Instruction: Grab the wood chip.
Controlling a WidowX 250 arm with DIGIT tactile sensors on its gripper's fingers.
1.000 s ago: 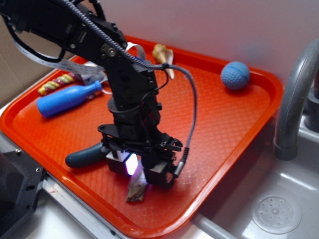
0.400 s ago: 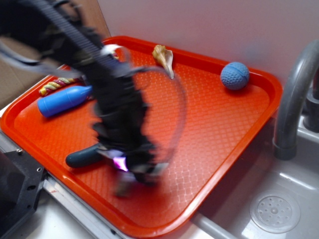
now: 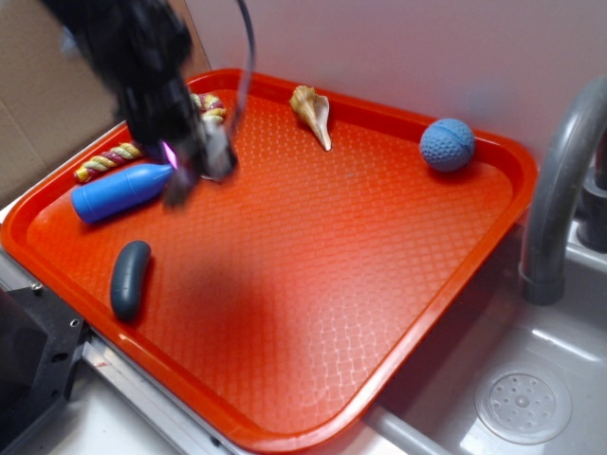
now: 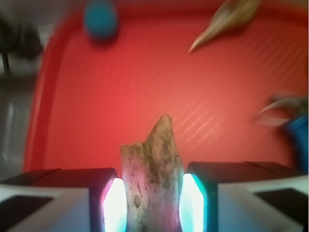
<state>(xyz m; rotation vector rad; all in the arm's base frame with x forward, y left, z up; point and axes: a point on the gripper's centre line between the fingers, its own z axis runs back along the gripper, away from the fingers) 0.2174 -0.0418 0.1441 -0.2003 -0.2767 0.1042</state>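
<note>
In the wrist view the wood chip (image 4: 153, 154), a jagged tan-brown sliver, stands upright between the two glowing pads (image 4: 115, 203), pressed on both sides. My gripper (image 4: 153, 195) is shut on it, well above the red tray (image 4: 96, 106). In the exterior view the gripper (image 3: 190, 161) is a dark blur over the tray's back left, just above the blue bottle (image 3: 121, 191). The chip there is only a dark smear (image 3: 176, 192) under the fingers.
On the orange-red tray (image 3: 379, 284) lie a dark grey capsule (image 3: 130, 279) at front left, a rope toy (image 3: 106, 161), a beige seashell (image 3: 313, 111) and a blue ball (image 3: 447, 143). A grey faucet (image 3: 560, 190) and sink (image 3: 522, 398) stand to the right.
The gripper rose from the tray's front edge and swung back and to the left, carrying the wood chip with it. The dark capsule now lies turned, more end-on.
</note>
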